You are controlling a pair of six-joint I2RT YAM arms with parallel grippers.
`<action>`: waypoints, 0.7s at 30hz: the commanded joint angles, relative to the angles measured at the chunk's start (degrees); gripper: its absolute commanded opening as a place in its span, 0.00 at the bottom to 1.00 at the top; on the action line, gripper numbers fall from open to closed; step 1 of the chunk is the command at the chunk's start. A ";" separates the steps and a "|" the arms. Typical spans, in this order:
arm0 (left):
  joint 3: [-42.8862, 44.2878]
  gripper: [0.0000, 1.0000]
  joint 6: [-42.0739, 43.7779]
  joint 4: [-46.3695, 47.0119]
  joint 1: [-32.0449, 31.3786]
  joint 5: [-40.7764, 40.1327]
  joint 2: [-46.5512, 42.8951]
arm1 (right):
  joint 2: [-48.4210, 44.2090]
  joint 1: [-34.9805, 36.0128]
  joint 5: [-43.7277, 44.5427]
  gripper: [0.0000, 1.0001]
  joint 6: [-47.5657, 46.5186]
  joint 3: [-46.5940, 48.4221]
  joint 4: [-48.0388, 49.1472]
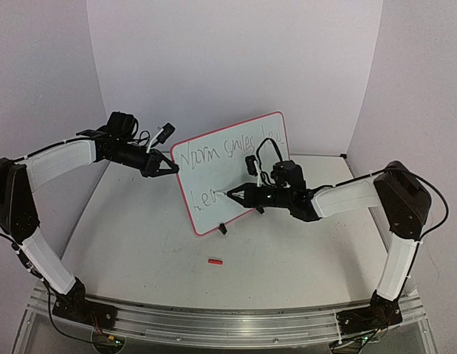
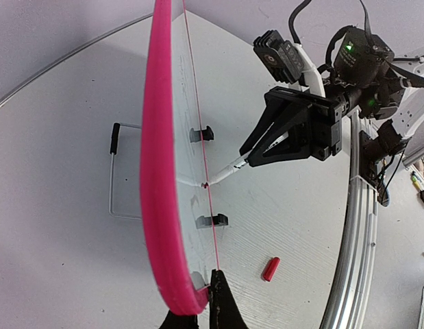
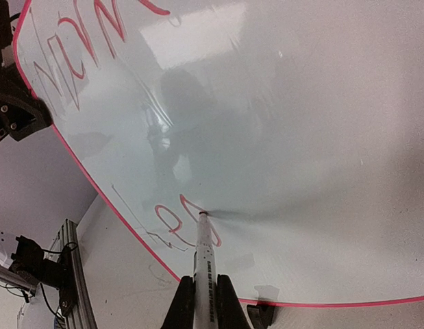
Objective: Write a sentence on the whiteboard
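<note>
whiteboard (image 1: pixel 213 181): stands on edge mid-table on black clip feet (image 1: pixel 222 228), face toward the arms.
sentence (image 1: pixel 228 150): one scrawled line across the top, a few letters at lower left; hard to read.
left gripper (image 1: pixel 172 165): fingers clamped on the board's left pink rim.
right gripper (image 1: pixel 234 194): fingers closed around a white marker (image 3: pixel 206 250), tip touching the board at the end of the lower line.
small red cap (image 1: pixel 215 261): lying on the table (image 1: pixel 139 243) in front of the board, apart from it.
</note>
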 commanded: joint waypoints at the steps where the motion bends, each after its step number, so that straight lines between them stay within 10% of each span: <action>1: -0.76 0.00 4.95 -2.34 -0.74 -4.60 -0.24 | -0.95 -0.42 2.65 0.00 -0.84 0.51 0.98; 21: -0.82 0.00 4.94 -2.32 -0.74 -4.60 -0.20 | -3.07 -0.45 6.09 0.00 -1.44 -2.11 1.15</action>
